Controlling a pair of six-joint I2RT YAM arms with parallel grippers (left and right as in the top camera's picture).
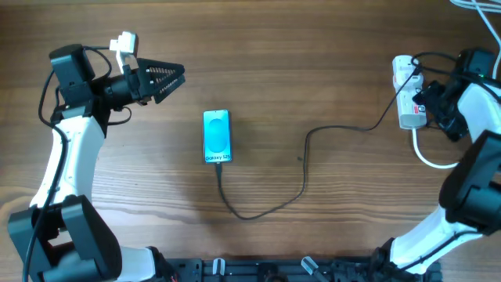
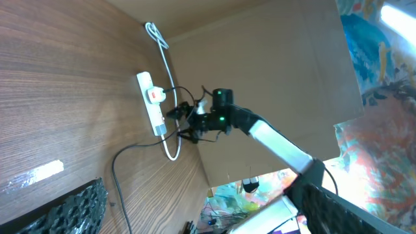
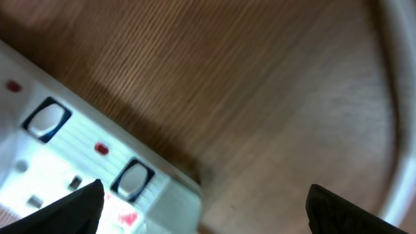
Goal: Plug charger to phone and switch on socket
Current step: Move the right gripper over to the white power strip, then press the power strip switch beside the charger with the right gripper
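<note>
The phone (image 1: 217,135) lies face up mid-table, its blue screen lit. The charger cable (image 1: 304,168) runs from the phone's lower edge in a loop to the socket (image 1: 405,82) at the far right, where a white plug sits. My right gripper (image 1: 429,100) is open right over the socket's near end. In the right wrist view one fingertip hangs over the strip (image 3: 65,149) beside a rocker switch (image 3: 133,179), with the gripper (image 3: 201,201) spread wide. My left gripper (image 1: 178,74) is open and empty, raised left of the phone. Its view shows the socket (image 2: 148,97) and cable (image 2: 116,175) far off.
The socket's thick white cord (image 1: 427,157) curves below the strip and also shows in the right wrist view (image 3: 398,97). The same white cord (image 1: 477,16) lies coiled at the top right corner. A brown board wall (image 2: 273,71) stands behind the table's far side.
</note>
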